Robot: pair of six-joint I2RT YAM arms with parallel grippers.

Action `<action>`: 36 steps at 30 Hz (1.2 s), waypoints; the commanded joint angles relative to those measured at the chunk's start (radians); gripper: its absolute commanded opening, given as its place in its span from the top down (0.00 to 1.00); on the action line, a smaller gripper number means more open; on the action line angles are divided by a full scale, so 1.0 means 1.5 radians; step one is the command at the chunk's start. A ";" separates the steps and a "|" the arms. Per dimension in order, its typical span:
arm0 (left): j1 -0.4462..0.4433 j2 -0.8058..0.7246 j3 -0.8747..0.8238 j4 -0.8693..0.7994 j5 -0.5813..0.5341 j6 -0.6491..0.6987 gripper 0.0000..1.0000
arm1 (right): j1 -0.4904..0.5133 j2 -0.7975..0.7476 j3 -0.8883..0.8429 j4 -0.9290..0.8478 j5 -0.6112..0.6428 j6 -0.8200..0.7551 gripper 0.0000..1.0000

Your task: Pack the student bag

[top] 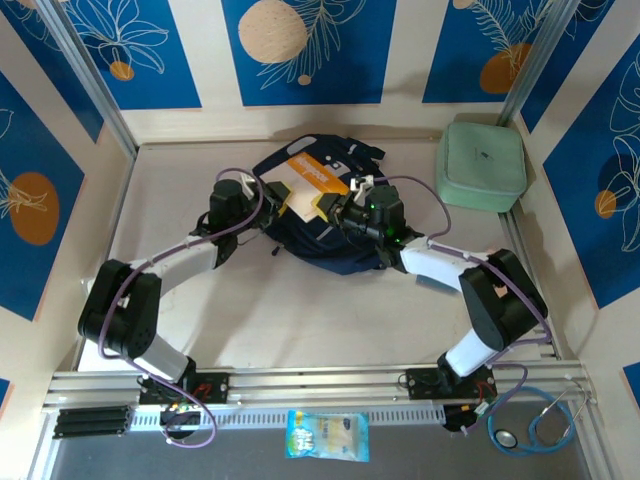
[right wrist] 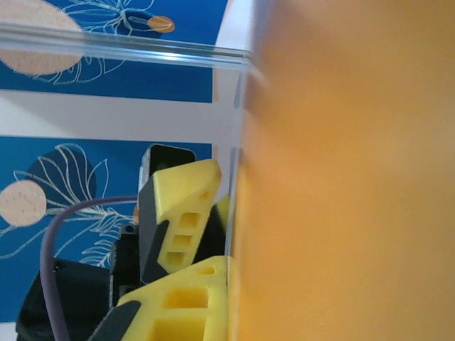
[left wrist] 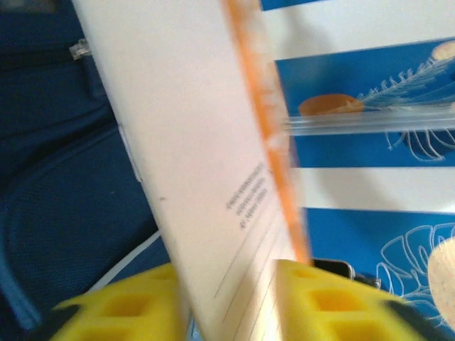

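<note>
Notebook [top: 305,183] — pinched by right gripper [top: 337,206] — over student bag [top: 315,250].

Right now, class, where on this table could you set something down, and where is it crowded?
Bare: the table patch in front of the backpack; the back left corner beside the backpack; a strip between backpack and green case. Crowded: over the backpack, where the left tool and right tool meet at the notebook.
</note>
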 commanded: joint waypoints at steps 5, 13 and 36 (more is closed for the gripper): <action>-0.019 -0.029 0.046 -0.203 -0.008 0.186 0.31 | -0.046 -0.124 0.012 -0.225 0.051 -0.179 1.00; -0.091 0.072 0.173 -0.330 0.001 0.333 0.24 | -0.109 -0.270 -0.011 -0.447 0.160 -0.310 1.00; -0.099 0.231 0.231 -0.577 -0.121 0.502 0.24 | -0.196 -0.330 -0.048 -0.560 0.164 -0.308 1.00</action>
